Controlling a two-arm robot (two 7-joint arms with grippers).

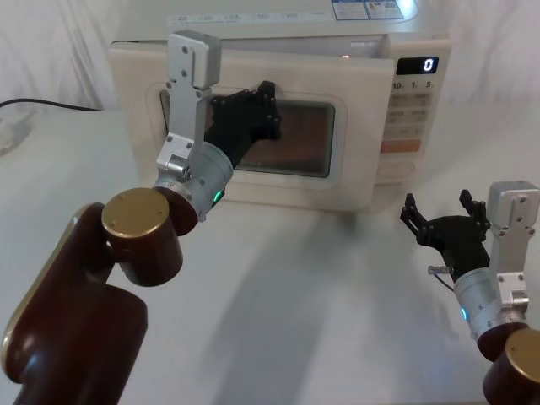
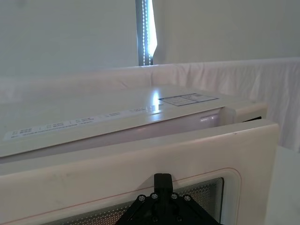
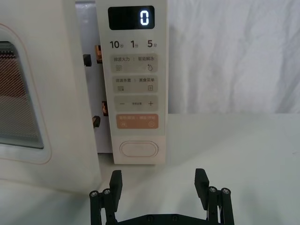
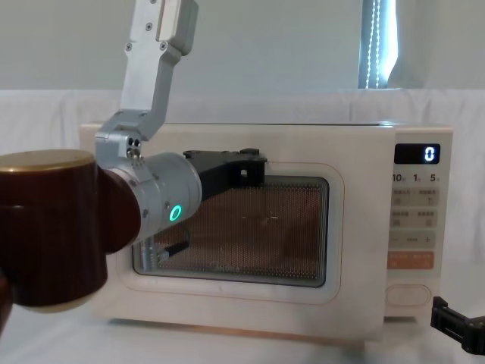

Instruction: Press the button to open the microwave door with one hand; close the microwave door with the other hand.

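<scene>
The microwave door (image 1: 253,139) stands slightly ajar. The left gripper (image 1: 268,105), grip state unclear, presses its window; push squarely until latched. The right gripper (image 3: 158,185) hovers open-fingered, empty, before the button (image 3: 138,149).

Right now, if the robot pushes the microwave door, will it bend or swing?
Probably swing: the microwave door looks like a stiff panel, standing ajar beside the control panel. It should turn easily under the left gripper, likely latching shut. The microwave may stay put, looking bulky.

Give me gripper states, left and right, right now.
Left gripper: against the microwave door, which is ajar; open or shut cannot be told.
Right gripper: open, holding nothing, hanging in front of the button.
</scene>
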